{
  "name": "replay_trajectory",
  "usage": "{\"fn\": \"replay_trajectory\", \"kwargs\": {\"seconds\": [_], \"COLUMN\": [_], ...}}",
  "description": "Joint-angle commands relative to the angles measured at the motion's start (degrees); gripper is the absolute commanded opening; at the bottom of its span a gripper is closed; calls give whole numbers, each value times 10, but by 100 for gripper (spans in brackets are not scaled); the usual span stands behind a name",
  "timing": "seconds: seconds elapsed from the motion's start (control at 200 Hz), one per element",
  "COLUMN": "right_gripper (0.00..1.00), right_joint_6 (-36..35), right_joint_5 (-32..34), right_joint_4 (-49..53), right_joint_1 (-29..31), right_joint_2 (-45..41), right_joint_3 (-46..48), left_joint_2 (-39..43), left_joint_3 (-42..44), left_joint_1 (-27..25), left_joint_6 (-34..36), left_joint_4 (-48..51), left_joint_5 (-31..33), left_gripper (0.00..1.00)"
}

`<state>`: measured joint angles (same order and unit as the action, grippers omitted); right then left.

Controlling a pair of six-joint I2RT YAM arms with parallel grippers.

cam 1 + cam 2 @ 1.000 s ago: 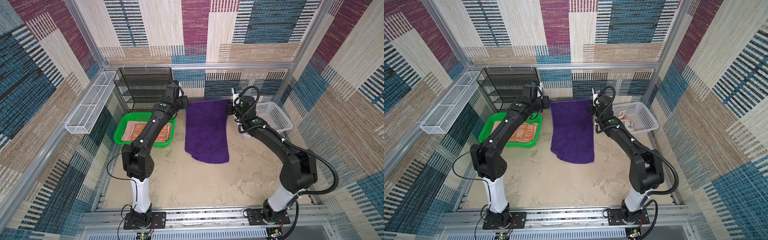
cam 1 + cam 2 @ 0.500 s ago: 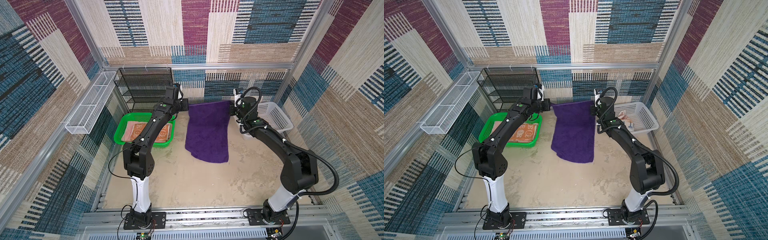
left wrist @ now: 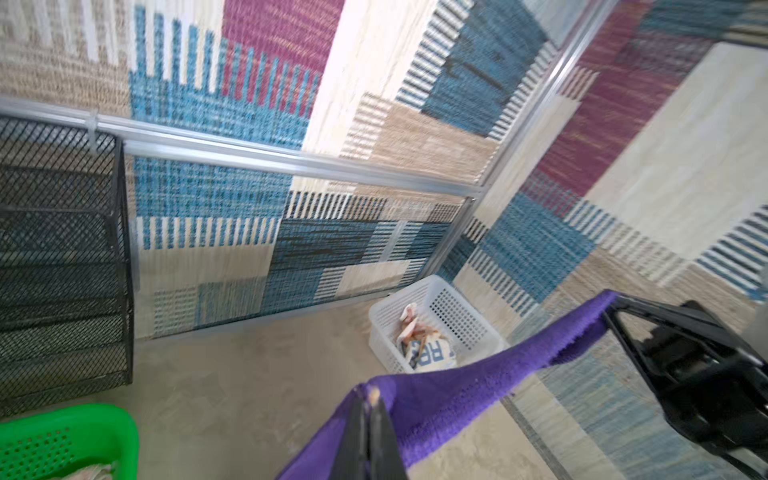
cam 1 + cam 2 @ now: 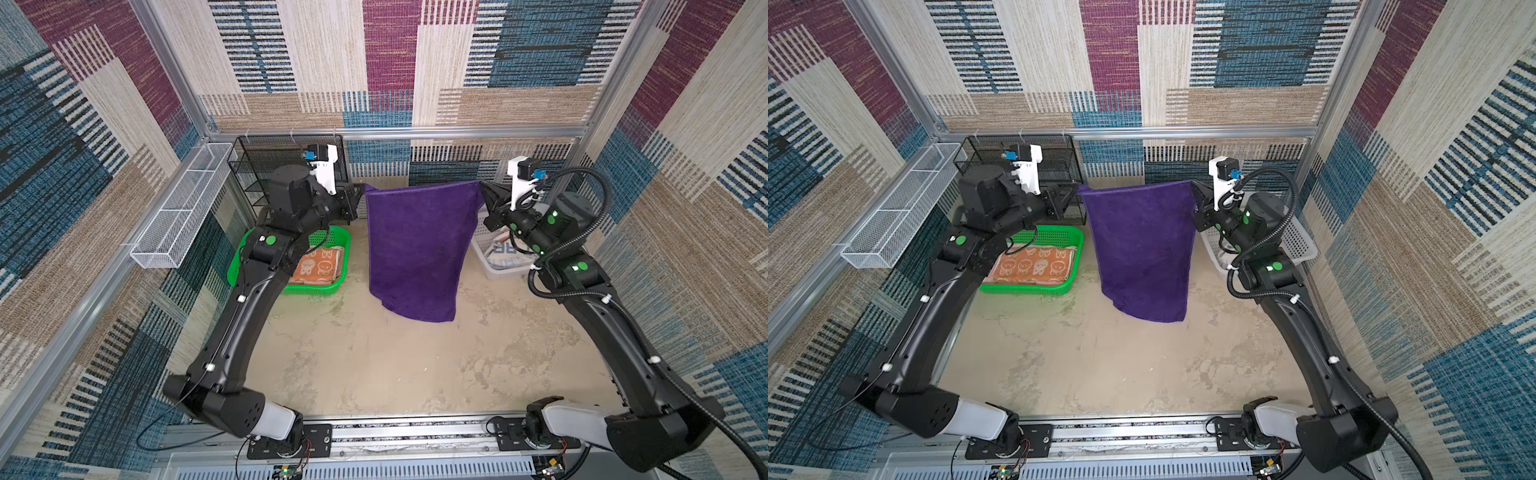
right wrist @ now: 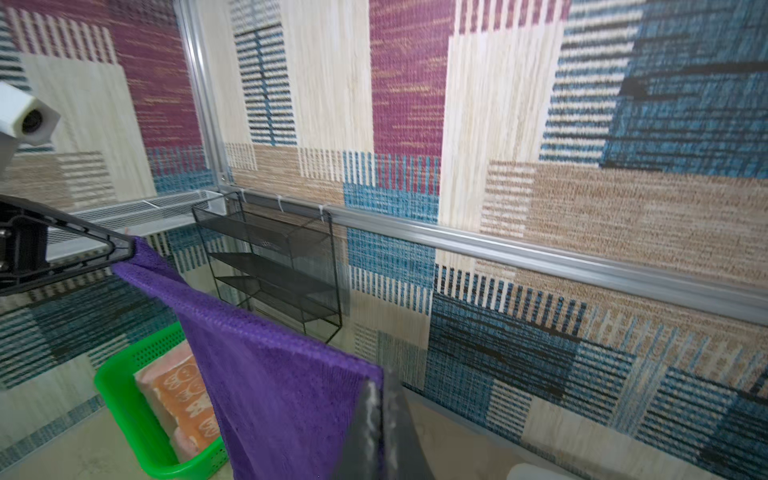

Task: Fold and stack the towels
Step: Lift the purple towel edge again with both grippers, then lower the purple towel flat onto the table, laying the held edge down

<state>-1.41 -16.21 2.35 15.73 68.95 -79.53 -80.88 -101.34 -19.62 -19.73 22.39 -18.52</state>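
Left tool [image 4: 361, 190] and right tool [image 4: 482, 188], each clamped on a top corner, have lifted the purple towel [image 4: 415, 249]. It now hangs spread between them, probably ready for folding.

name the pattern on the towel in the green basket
White cartoon faces on the orange towel, clearest in a top view.

Place: we see a robotics lab cell.
Signs: silver aluminium frame [image 4: 457, 132], woven patchwork wall panels [image 4: 390, 62], slotted metal base rail [image 4: 415, 432].

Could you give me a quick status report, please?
Left gripper, right gripper shut on purple towel, top corners. Towel hangs spread between them. Green basket, white basket flank it.
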Motion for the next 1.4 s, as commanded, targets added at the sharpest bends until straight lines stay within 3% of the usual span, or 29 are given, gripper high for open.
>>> {"fn": "replay_trajectory", "kwargs": {"seconds": [0.0, 0.316, 0.536, 0.676, 0.982, 1.392], "right_gripper": [0, 0, 0, 0, 0, 0], "right_joint_6": [25, 74, 99, 100, 60, 17], "right_joint_5": [-72, -150, -164, -135, -15, 86], "right_joint_4": [30, 54, 47, 55, 77, 14], "right_joint_1": [0, 0, 0, 0, 0, -3], "right_joint_2": [-38, -147, -187, -187, -120, 51], "right_joint_3": [-15, -29, -27, -27, -27, -9], "left_joint_2": [61, 223, 264, 270, 209, -1], "left_joint_3": [31, 70, 82, 99, 125, 91], "left_joint_1": [-2, -4, -4, -4, -4, -2], "left_joint_6": [-10, -53, -86, -89, -64, 13], "left_joint_4": [-41, -39, -60, -67, -77, -90], "left_joint_5": [-25, -52, -80, -71, -14, 84], "left_gripper": [0, 0, 0, 0, 0, 0]}}
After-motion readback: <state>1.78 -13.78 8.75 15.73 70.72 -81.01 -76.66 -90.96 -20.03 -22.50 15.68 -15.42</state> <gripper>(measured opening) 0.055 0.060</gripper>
